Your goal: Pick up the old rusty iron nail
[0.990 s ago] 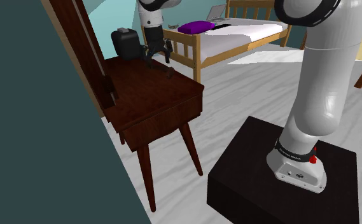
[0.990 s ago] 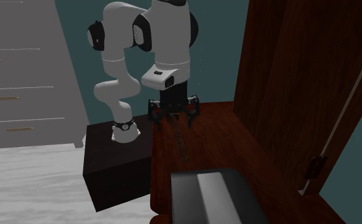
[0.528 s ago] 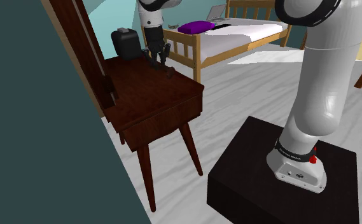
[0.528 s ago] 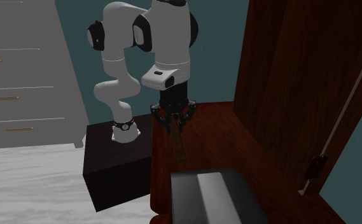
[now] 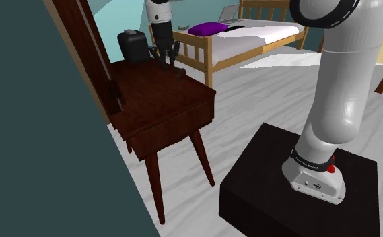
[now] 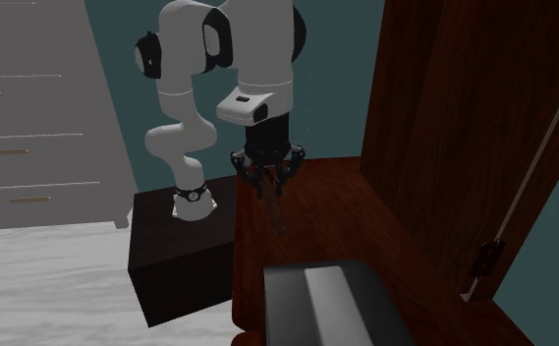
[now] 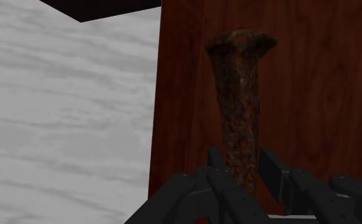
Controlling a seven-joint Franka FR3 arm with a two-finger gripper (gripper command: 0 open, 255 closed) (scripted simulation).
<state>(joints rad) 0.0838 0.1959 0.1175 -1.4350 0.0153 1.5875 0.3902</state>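
The gripper [image 7: 242, 179] holds the nail [image 7: 240, 108] by the middle of its shaft; the two black fingers [image 7: 273, 170] are drawn in narrow and clasp the shaft between them, so that the thick, rust-brown shaft and its flat, pitted head stick out beyond the fingertips toward the dark wooden tabletop [image 7: 319, 89].

In the second exterior view the gripper [image 6: 270, 185] points down over the far left corner of the tabletop [image 6: 336, 211]; the nail [image 6: 276, 214] hangs below it at a slight slant, head lowest; whether the head touches the wood cannot be told. The white arm [image 6: 184, 108] rises from the dark stand [image 6: 174, 260] behind it; a grey dresser [image 6: 31, 128] stands at that view's left, a tall dark wooden panel [image 6: 464, 128] at its right, and a black box [image 6: 331, 305] sits on the tabletop in the foreground.

In the shoulder view the gripper [image 5: 167, 59] is above the far end of the tabletop [image 5: 163, 101], just beside the black box [image 5: 132, 46]; the nail [image 5: 178, 71] shows as a short dark streak under it, near the table's edge. Beyond lies a wooden bed [image 5: 264, 30] with a purple cushion [image 5: 208, 28] on it; the floor [image 5: 250, 94] is pale wood grain.
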